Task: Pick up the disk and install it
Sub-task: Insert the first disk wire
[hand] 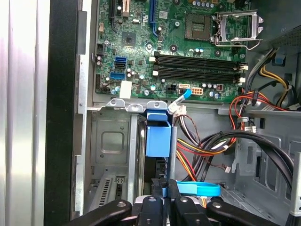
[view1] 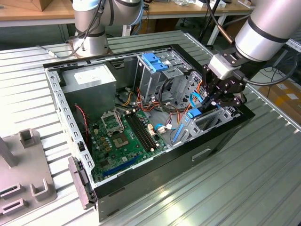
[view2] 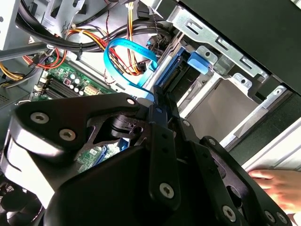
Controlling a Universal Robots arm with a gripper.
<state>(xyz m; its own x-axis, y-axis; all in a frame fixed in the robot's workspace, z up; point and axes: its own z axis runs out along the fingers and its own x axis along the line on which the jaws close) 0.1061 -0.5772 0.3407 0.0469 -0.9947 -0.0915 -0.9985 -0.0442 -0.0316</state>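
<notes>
Disk on edge, upright in bay

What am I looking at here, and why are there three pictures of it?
A grey robot arm reaches into an open desktop computer case that lies on a ribbed metal table. The exterior view comes from a camera standing apart from the arm. Both wrist views come from cameras riding on the arm, so they look past its black fingers. Inside the case you see the green motherboard, bundled cables and a light-blue flat cable. The fingers appear closed on the disk, a hard drive in a blue plastic carrier, standing on edge in a metal bay. A person's hand shows in the second wrist view.
</notes>
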